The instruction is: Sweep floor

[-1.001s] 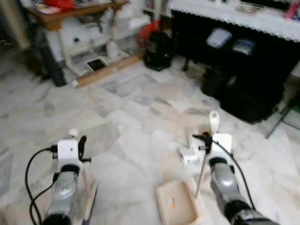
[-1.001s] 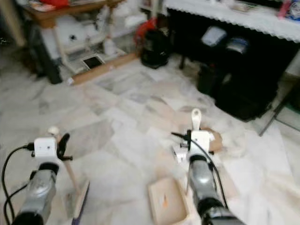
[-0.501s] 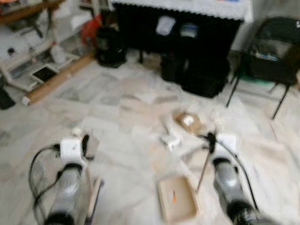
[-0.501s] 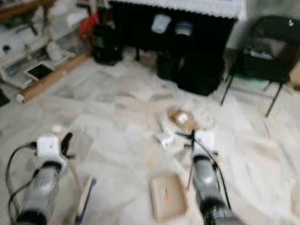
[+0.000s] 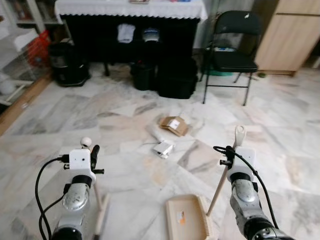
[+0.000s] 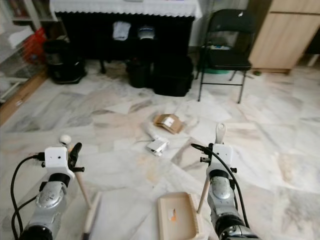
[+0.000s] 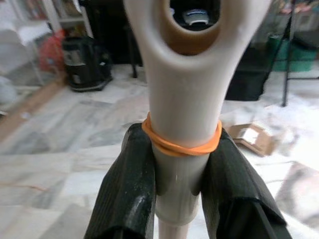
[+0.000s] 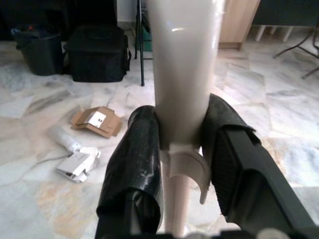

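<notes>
the robot has turned its whole body since a second ago, so now a black chair (image 5: 231, 47) and a wooden cupboard (image 5: 295, 35) show, and the picture is sharp. the two arms look just the same as before. the left gripper (image 7: 177, 194) is squeezed tight on the broom handle (image 7: 184, 99), just under an orange rubber band (image 7: 182, 142). the right gripper (image 8: 179, 164) is squeezed tight on the dustpan handle (image 8: 185, 64). the dustpan (image 5: 187, 220) sits flat on the marble floor (image 5: 125, 175) between the arms. a brown cardboard piece (image 5: 173, 125) and a small white box (image 5: 163, 148) lie on the floor a bit ahead
</notes>
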